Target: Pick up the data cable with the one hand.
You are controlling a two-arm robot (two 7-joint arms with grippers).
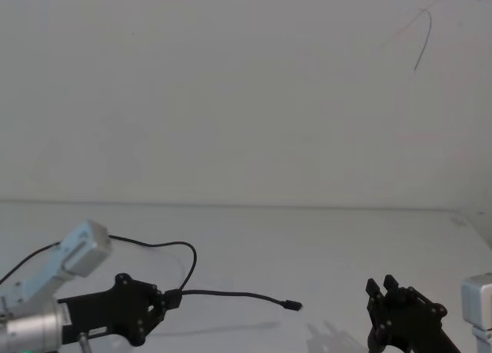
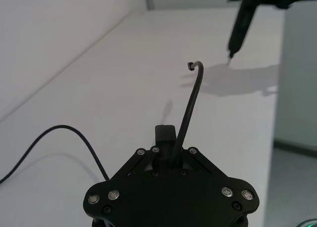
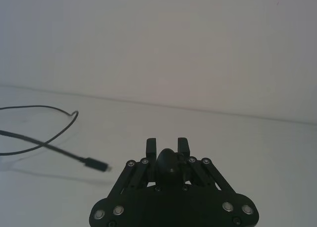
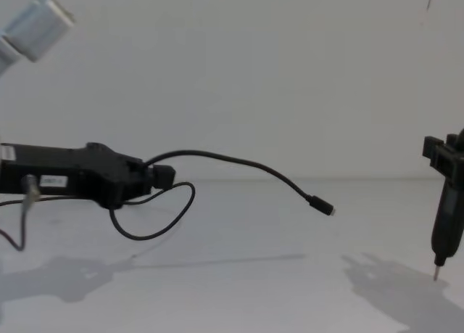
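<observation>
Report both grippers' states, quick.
Left gripper: closed on the data cable, plug end hanging free.
Right gripper: closed on a slim black metal-tipped tool.

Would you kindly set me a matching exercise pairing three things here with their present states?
Things:
1. left tool
2. right tool
3. cable's plug

States:
a. in mid-air, off the table
b. shut on a slim black probe, tip down
c. shut on the data cable

Pairs: 1-c, 2-b, 3-a.
</observation>
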